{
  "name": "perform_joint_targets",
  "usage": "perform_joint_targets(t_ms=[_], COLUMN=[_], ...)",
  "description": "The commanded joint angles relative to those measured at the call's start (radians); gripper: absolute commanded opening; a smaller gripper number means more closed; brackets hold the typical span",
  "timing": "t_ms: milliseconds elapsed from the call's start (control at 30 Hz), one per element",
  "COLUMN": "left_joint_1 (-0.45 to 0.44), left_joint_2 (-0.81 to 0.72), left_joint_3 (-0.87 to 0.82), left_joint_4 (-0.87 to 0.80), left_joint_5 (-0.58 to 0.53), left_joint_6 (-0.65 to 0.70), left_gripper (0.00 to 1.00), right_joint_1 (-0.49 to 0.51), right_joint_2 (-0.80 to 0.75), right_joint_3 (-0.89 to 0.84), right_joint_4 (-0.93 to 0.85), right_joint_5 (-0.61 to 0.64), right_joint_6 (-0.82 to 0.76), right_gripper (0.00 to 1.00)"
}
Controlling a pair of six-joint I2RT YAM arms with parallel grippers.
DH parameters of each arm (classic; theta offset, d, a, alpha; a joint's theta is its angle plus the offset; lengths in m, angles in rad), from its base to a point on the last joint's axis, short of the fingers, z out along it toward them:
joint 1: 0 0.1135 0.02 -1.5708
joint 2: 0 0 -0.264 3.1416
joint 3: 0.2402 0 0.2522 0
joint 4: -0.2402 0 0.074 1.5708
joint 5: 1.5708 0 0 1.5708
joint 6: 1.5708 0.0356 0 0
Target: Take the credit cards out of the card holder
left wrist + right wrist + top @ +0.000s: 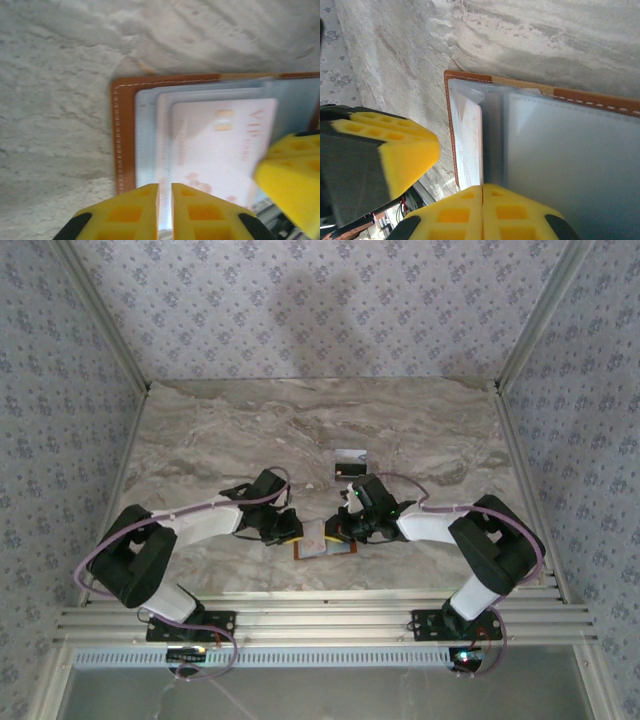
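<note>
Card holder (125, 135) open, brown, grey-blue inside.

Top cam is parked high up behind the two arm bases, tilted down over the whole table (200, 440) out to its far edge and the wallpapered walls (330, 310). Each wrist cam looks past its own yellow fingers (135, 210), really close over the open card holder (125, 130) by the table's near edge. That card holder is the bit all three share.
</note>
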Motion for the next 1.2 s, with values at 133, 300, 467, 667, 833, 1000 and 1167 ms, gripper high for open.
perform_joint_targets(t_ms=[133, 300, 467, 667, 833, 1000, 1167], left_joint_1=[-0.014, -0.024, -0.024, -0.024, -0.024, -0.024, -0.024], left_joint_2=[0.019, 0.064, 0.088, 0.096, 0.076, 0.075, 0.071], left_joint_3=[-0.013, -0.031, -0.059, -0.058, -0.03, -0.022, -0.023], left_joint_4=[0.172, 0.227, 0.236, 0.146, 0.05, 0.016, 0.015], left_joint_5=[0.111, 0.129, 0.121, 0.058, 0.01, -0.005, -0.009], left_joint_6=[-0.057, -0.075, -0.08, -0.057, -0.018, -0.006, -0.009], left_gripper=[0.26, 0.44, 0.52, 0.56, 0.57, 0.57, 0.57], right_joint_1=[0.012, 0.012, 0.014, 0.014, 0.01, 0.005, -0.003], right_joint_2=[0.026, 0.025, 0.018, 0.011, 0.0, -0.006, -0.026], right_joint_3=[0.029, 0.033, 0.036, 0.036, 0.031, 0.026, 0.016], right_joint_4=[-0.026, -0.032, -0.041, -0.047, -0.055, -0.06, -0.08], right_joint_5=[-0.012, -0.012, -0.016, -0.012, -0.001, 0.0, 0.019], right_joint_6=[-0.02, -0.021, -0.024, -0.024, -0.026, -0.027, -0.032], right_gripper=[0.08, 0.08, 0.08, 0.07, 0.05, 0.02, 0.01])
